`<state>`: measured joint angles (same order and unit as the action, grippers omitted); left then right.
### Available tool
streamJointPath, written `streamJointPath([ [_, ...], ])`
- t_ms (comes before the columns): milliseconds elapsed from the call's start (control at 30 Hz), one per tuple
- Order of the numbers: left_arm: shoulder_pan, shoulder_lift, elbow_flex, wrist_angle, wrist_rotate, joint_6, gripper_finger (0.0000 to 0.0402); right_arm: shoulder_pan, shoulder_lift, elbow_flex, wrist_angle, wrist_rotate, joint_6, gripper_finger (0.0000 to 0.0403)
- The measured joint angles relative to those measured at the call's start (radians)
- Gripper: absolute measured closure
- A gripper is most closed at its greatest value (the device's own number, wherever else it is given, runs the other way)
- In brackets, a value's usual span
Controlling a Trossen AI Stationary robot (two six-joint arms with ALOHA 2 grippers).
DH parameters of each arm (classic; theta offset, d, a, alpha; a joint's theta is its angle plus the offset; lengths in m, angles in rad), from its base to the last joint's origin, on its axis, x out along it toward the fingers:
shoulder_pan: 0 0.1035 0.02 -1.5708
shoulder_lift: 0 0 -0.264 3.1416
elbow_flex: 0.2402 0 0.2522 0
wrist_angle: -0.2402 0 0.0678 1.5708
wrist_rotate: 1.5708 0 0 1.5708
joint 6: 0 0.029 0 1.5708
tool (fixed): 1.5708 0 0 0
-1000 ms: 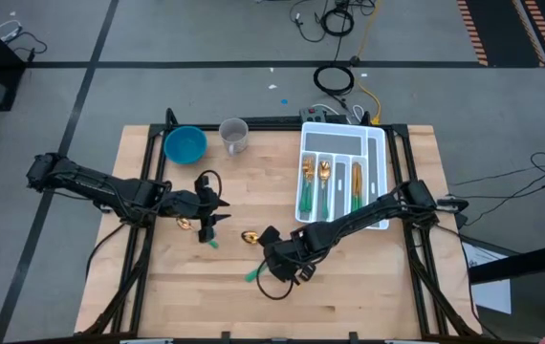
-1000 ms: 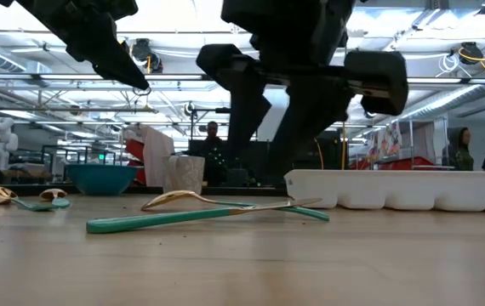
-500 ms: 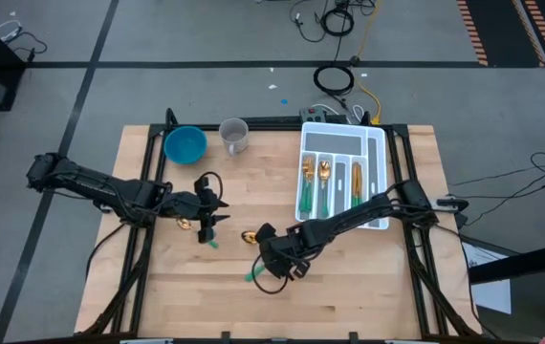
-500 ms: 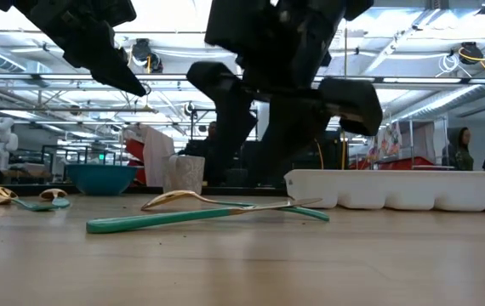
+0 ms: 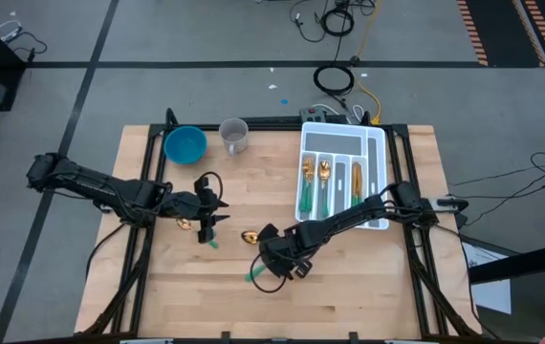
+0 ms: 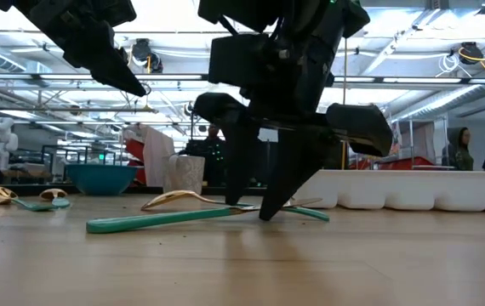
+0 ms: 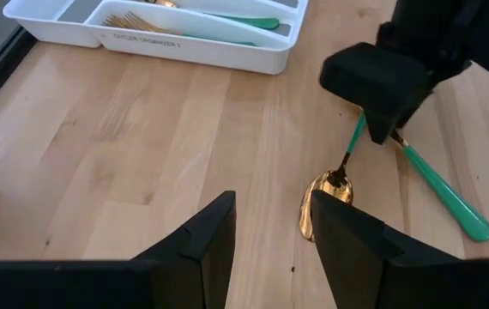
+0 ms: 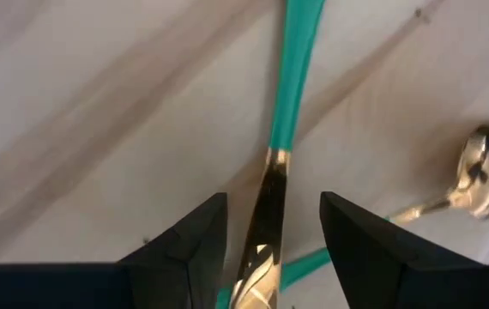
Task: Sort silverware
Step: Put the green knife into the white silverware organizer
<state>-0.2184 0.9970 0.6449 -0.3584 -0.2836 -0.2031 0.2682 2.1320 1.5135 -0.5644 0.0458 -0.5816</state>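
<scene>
Right gripper (image 6: 264, 208) fingers apart, straddling green-handled knife (image 8: 280, 129) (lengthwise between them); left gripper (image 7: 270, 249) apart, hovering. Tray (image 7: 184, 47) label unreadable.

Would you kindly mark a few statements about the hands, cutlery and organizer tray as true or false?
1. The right hand reaches the table, fingers straddling a green-handled knife. True.
2. The white organizer tray holds no cutlery. False: several green-handled pieces lie in it.
3. The left hand grips a spoon. False: it is open and holds nothing.
4. A gold spoon lies on the table beside the crossed knife. True.
</scene>
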Motion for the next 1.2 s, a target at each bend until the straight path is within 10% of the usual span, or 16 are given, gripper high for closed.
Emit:
streamJointPath([
  [500, 0.000, 0.000, 0.000, -0.001, 0.000, 0.026, 0.0242, -0.034, 0.000, 0.000, -0.017, -0.073, 0.003, 0.0277],
  [833, 0.000, 0.000, 0.000, -0.001, 0.000, 0.029, 0.0242, -0.031, 0.000, 0.000, -0.014, -0.078, -0.005, 0.0390],
  [1200, 0.000, 0.000, 0.000, -0.001, 0.000, 0.027, 0.0242, -0.003, 0.000, 0.000, -0.014, -0.070, 0.016, 0.0399],
])
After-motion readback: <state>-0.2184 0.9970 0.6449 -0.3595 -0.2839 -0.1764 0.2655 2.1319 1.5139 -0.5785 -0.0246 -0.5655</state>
